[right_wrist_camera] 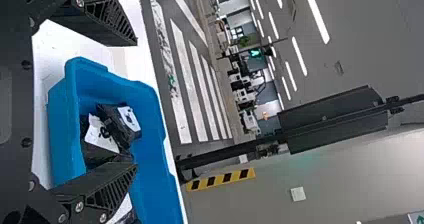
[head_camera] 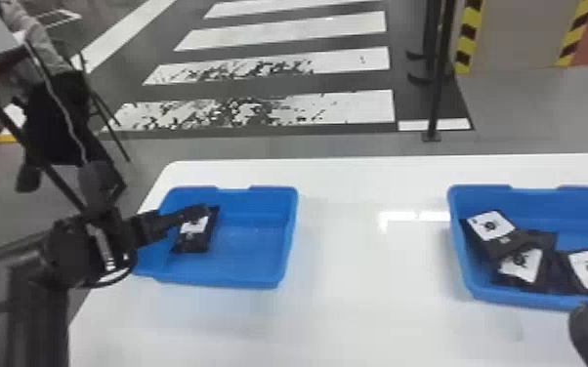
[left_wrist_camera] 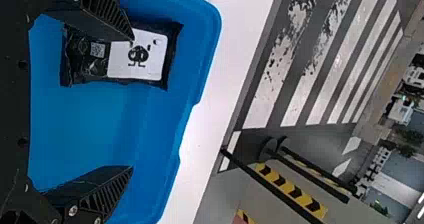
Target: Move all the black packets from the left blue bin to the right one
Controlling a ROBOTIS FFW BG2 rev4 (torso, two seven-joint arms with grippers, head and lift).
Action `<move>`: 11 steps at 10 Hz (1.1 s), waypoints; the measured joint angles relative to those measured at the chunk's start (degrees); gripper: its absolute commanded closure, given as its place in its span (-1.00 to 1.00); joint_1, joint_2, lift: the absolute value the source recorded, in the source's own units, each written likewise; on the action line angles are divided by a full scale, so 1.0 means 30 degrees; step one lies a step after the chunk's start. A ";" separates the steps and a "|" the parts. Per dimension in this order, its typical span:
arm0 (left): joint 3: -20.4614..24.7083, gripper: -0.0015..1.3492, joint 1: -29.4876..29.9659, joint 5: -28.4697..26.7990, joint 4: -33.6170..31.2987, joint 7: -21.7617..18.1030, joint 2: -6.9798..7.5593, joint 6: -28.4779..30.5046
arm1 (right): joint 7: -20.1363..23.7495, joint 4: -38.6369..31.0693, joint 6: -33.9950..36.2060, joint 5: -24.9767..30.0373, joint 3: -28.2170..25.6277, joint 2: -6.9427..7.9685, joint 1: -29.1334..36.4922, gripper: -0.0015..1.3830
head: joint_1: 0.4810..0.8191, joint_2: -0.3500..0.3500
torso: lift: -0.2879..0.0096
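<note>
Left blue bin [head_camera: 239,281]: sits toward ten o'clock on the white table [head_camera: 346,322].
Black packet with white label [left_wrist_camera: 137,59]: lies at about nine o'clock inside that bin, labelled end toward twelve; we see no second one beside it.
Left gripper [left_wrist_camera: 132,103]: set wide and holding nothing, with its nine-o'clock finger overlapping the packet and its three-o'clock finger well clear over bare bin floor.
Right gripper [right_wrist_camera: 135,105]: also wide and empty, near the six-o'clock side of the right blue bin [head_camera: 508,298].
Packet pile [head_camera: 522,263]: several packets overlap in the right bin, mostly from nine o'clock round to six.
Step in hand: we judge this to be lining up the pick of what looks like the last packet.
Aligning: we should ease toward nine o'clock until the packet's two long sides lie between the fingers, lifting slightly first so the overlapping finger does not press or drag it.
Closing: we would go low, grip mid-length and squeeze gently, since the wrapper looks soft and slippery.
Risk: the bin's nine-o'clock wall leaves little room for the outer finger; catching it could skew our grip.
</note>
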 measured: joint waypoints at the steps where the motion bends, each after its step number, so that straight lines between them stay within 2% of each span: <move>1: -0.0184 -0.79 -0.0550 -0.0268 0.0964 0.0281 0.0063 0.0128 | 0.0005 0.0051 0.0096 -0.0170 0.0027 0.0000 0.0025 -0.74 | 0.27 0.70 | 0.00; 4: -0.0858 -0.79 -0.1707 -0.0738 0.2910 0.1351 0.0344 0.0504 | 0.0143 0.0169 0.0326 -0.0421 0.0050 0.0000 -0.0004 -0.73 | 0.27 0.73 | 0.00; 8: -0.1645 -0.77 -0.2632 -0.0704 0.4392 0.3188 0.0357 0.0860 | 0.0309 0.0460 0.0569 -0.0824 0.0051 0.0000 -0.0066 -0.72 | 0.27 0.74 | 0.00; 9: -0.1734 -0.70 -0.2926 -0.0741 0.4797 0.3387 0.0361 0.1003 | 0.0335 0.0563 0.0648 -0.0961 0.0051 0.0000 -0.0089 -0.72 | 0.27 0.74 | 0.00; 10: -0.1932 -0.47 -0.3237 -0.0824 0.5273 0.3387 0.0485 0.1275 | 0.0354 0.0605 0.0728 -0.1034 0.0051 0.0000 -0.0099 -0.71 | 0.27 0.74 | 0.00; 11: -0.2209 -0.02 -0.3461 -0.0862 0.5735 0.3375 0.0647 0.1514 | 0.0379 0.0662 0.0801 -0.1122 0.0051 0.0000 -0.0104 -0.71 | 0.27 0.73 | 0.00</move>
